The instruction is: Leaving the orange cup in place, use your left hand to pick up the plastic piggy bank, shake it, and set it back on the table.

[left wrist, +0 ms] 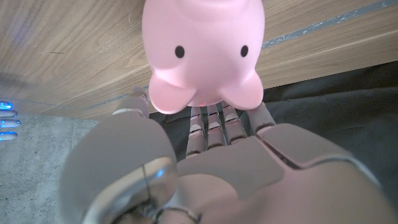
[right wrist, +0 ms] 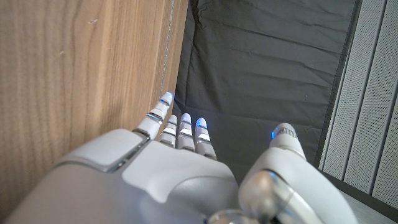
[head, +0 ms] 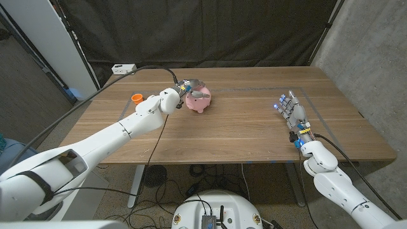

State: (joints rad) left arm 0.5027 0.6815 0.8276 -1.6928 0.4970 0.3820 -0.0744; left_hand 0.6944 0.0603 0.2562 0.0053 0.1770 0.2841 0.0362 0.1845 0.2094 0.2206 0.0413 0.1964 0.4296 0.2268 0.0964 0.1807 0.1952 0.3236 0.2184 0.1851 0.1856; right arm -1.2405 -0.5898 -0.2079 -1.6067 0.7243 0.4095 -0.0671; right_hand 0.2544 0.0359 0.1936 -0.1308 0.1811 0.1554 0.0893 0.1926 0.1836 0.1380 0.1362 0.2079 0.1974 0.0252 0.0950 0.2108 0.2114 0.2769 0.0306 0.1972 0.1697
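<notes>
At the table's (head: 254, 137) eleven o'clock, the left robot hand (head: 189, 91) wraps the pink piggy bank (head: 200, 101); whether it is lifted, I cannot tell, nor how much of the task remains. The orange cup (head: 137, 98) stands at nine o'clock. The right robot hand (head: 291, 113) waits at three o'clock, fingers extended, empty. The table is wood-grain, with a black curtain (head: 210, 28) behind.

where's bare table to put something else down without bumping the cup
The broad bare stretch of table between the piggy bank and the right hand is free, as is the near strip toward the front edge. It is tighter on the left, where the orange cup stands beside the left hand and its forearm.
</notes>
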